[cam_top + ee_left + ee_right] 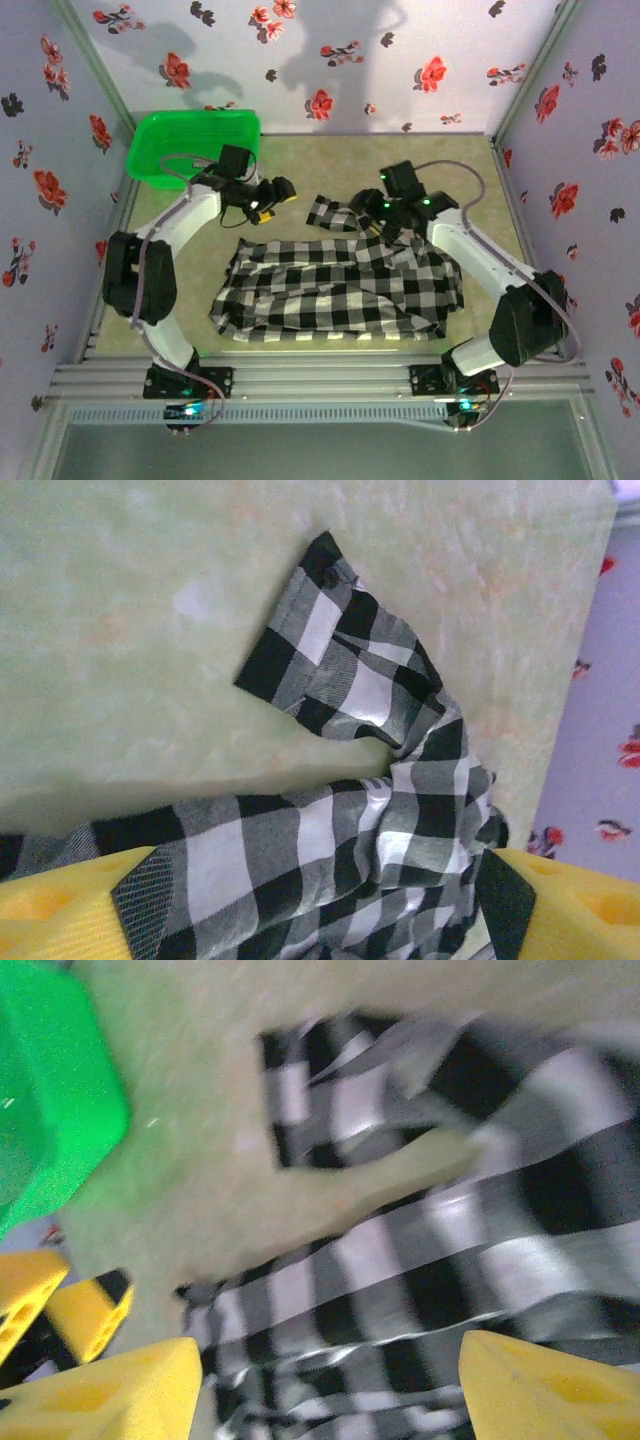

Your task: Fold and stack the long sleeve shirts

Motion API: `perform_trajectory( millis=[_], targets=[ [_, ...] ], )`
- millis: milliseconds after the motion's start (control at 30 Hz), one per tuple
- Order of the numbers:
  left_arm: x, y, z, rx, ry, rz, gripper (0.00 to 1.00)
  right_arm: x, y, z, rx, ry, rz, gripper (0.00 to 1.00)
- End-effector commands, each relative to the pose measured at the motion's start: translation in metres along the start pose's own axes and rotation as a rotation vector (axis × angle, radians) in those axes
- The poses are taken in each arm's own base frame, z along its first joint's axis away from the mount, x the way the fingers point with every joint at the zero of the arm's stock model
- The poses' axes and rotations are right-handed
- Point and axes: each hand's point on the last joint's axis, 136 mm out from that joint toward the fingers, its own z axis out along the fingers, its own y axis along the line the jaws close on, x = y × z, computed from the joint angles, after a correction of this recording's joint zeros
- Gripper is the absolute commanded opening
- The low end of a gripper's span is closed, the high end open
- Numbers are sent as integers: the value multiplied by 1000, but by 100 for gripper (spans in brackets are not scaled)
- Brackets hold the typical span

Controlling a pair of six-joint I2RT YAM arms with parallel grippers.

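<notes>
The long sleeve shirt (340, 285), black-and-white checked, lies spread and partly folded in the middle of the table. One sleeve with its cuff (330, 213) sticks out toward the back. My left gripper (282, 192) hovers left of that cuff, jaws wide open. In the left wrist view the cuff (330, 650) lies flat ahead and checked cloth (330, 850) lies under the open left gripper (320, 915). My right gripper (372, 218) is over the shirt's back edge, right of the cuff. In the blurred right wrist view the right gripper (330, 1400) is open above the shirt (450, 1250).
A green plastic basket (195, 145) stands at the back left, also seen in the right wrist view as the basket (50, 1080). The left gripper's yellow fingers (60, 1310) show close beside the right one. Floral walls close in the table on three sides.
</notes>
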Motion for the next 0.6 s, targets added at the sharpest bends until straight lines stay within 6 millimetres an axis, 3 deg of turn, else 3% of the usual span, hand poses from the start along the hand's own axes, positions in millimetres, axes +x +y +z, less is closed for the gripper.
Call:
perform_trajectory(
  millis=[0, 233, 567],
  targets=[
    [3, -10, 22, -40, 66, 143, 80, 1, -78, 10, 239, 17, -12, 69],
    [-8, 1, 68, -150, 129, 279, 71, -4, -78, 34, 215, 48, -18, 68],
    [-15, 5, 115, -304, 125, 448, 69, -1, -87, 46, 238, 108, -55, 70]
  ],
)
